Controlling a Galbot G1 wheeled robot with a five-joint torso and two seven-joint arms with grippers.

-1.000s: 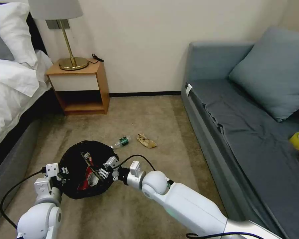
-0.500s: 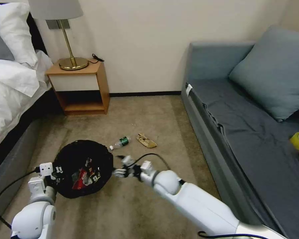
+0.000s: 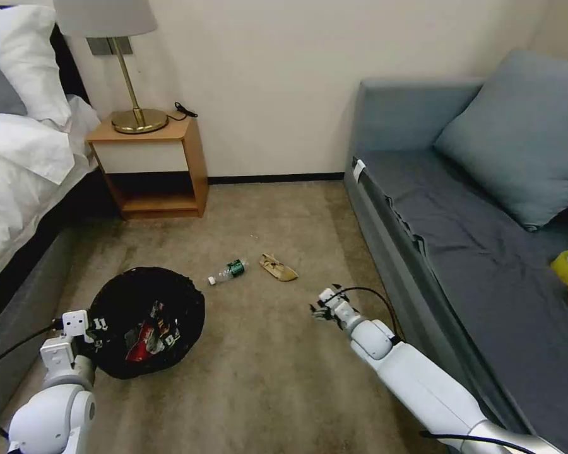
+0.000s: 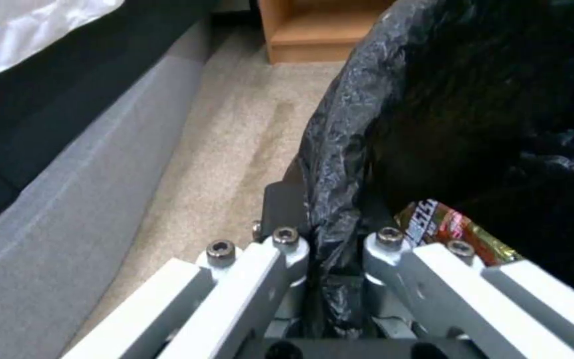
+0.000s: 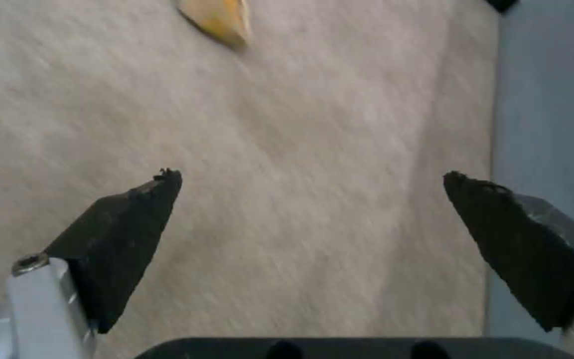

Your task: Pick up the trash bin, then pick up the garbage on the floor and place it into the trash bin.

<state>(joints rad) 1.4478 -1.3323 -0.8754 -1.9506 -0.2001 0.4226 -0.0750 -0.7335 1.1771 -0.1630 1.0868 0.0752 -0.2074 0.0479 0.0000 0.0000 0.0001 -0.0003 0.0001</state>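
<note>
Bedroom floor, beige carpet [image 3: 278, 384], between a bed on the left and a grey sofa [image 3: 423, 208] on the right. The trash bin [image 3: 110, 362] sits near left, its liner rim pinched in the left gripper [image 4: 336, 279]; two packets [image 3: 148, 331] lie inside. The right gripper [image 3: 322, 309], jaws apart and empty, hangs over bare carpet. Outstanding: clear bottle [image 3: 228, 270] and tan wrapper [image 3: 278, 268], both farther off on the floor.
</note>
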